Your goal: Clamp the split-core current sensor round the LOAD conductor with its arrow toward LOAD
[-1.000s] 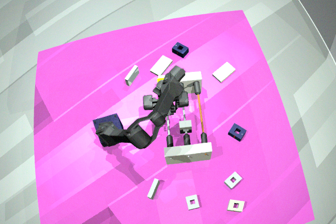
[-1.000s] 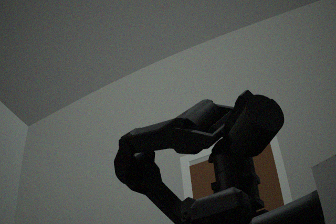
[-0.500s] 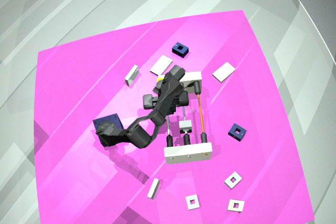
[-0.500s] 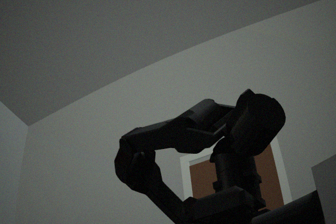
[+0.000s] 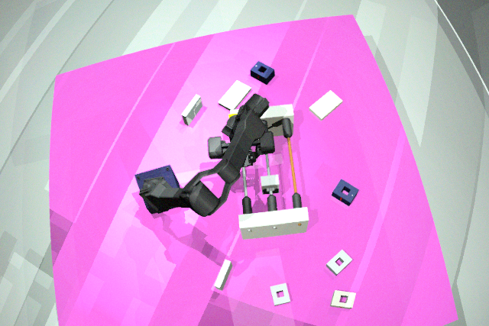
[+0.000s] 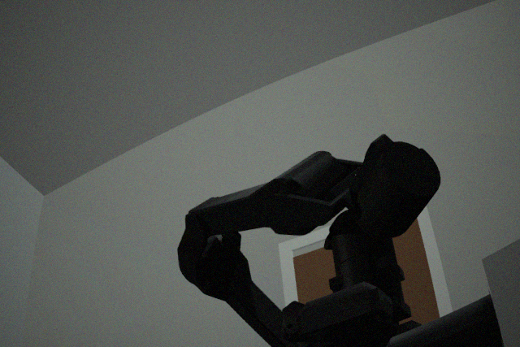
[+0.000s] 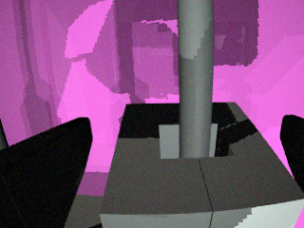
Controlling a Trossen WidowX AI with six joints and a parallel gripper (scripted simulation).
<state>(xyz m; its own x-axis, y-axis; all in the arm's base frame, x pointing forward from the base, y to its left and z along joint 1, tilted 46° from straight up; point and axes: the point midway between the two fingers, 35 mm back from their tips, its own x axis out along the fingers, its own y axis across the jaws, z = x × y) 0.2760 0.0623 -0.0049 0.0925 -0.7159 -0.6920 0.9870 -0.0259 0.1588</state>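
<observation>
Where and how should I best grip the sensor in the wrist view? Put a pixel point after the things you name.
Probably by its two outer side walls, coming from the face nearest that camera. The rod (image 7: 196,85) passes through the window of the sensor (image 7: 152,180), and a seam runs down its near end, so a squeeze from both sides should press across the seam.
</observation>
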